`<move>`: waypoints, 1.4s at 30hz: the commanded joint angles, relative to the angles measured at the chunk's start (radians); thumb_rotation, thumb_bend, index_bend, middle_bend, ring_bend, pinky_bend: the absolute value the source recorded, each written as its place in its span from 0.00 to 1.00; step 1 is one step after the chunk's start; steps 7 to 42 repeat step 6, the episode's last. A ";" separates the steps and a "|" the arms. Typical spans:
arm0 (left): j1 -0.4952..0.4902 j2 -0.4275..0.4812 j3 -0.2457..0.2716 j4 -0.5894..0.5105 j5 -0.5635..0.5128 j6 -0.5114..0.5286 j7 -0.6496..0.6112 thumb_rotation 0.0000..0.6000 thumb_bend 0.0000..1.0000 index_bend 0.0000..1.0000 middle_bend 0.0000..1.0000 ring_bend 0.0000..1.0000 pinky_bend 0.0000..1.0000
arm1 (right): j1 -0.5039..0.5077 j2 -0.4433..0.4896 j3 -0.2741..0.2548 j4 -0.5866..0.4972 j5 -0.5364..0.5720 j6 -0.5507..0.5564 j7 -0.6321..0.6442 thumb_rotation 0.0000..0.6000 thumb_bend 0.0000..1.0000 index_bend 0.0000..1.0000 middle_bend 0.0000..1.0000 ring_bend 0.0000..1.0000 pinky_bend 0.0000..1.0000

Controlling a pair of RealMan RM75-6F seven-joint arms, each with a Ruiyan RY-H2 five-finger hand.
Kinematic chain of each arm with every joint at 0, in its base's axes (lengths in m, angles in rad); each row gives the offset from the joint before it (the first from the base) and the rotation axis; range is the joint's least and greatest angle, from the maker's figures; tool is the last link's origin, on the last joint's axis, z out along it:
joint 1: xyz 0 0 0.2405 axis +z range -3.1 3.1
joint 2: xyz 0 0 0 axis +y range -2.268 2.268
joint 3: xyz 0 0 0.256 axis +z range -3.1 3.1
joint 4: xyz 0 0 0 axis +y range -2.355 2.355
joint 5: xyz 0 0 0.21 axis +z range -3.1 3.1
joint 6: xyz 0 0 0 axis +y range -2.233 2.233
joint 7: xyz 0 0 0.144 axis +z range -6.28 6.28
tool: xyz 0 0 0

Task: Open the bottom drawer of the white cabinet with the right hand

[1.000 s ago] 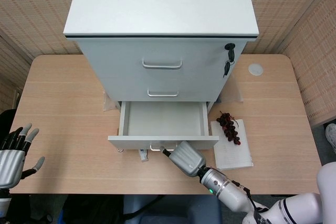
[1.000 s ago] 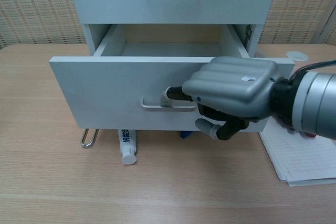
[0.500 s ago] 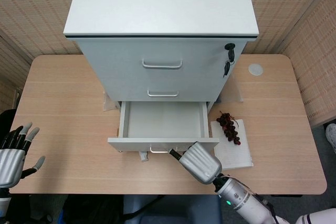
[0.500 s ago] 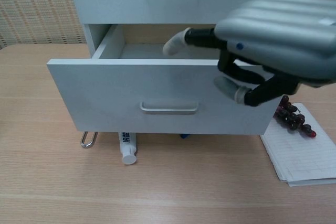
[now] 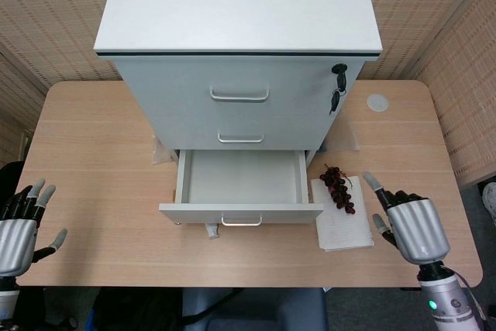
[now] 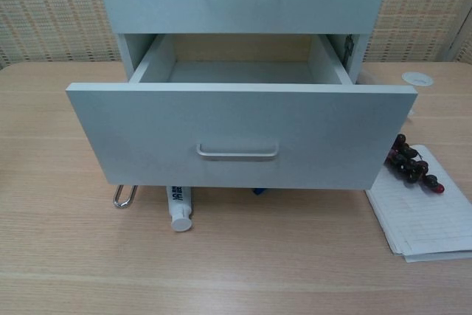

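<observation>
Bottom drawer of the white cabinet stands pulled well out over the wooden table, its front panel hanging forward of the two shut drawers above, so the job looks done or very nearly so; the right hand hovers well apart from it at the table's near right edge, fingers apart and holding nothing, a position that fits a hand with no more pulling to do. The left hand waits at the near left corner, likewise spread and empty, clear of the cabinet because the task gives it no part. Seen from the chest view, the drawer is a pale grey-white box with a flat front, a slim metal handle set level across its middle, and a bare inside. A white squeeze tube and a metal clip lie on the table under its front edge, partly tucked beneath the cabinet. To the right, a bunch of dark grapes rests on a sheet of lined paper just beside the drawer, near enough that a careless sweep could catch it. Keys hang from the lock at the cabinet's upper right corner
</observation>
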 commanded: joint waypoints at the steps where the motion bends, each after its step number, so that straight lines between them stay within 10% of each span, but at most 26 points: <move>1: -0.001 -0.010 -0.002 0.004 0.004 0.004 0.001 1.00 0.27 0.08 0.04 0.07 0.13 | -0.083 -0.005 0.016 0.116 0.090 0.014 0.112 1.00 0.19 0.15 0.37 0.36 0.54; 6: -0.002 -0.032 0.000 0.014 0.008 0.005 0.008 1.00 0.27 0.08 0.04 0.06 0.13 | -0.133 -0.039 0.032 0.220 0.148 -0.038 0.214 1.00 0.18 0.04 0.21 0.18 0.38; 42: -0.002 -0.032 0.000 0.014 0.008 0.005 0.008 1.00 0.27 0.08 0.04 0.06 0.13 | -0.133 -0.039 0.032 0.220 0.148 -0.038 0.214 1.00 0.18 0.04 0.21 0.18 0.38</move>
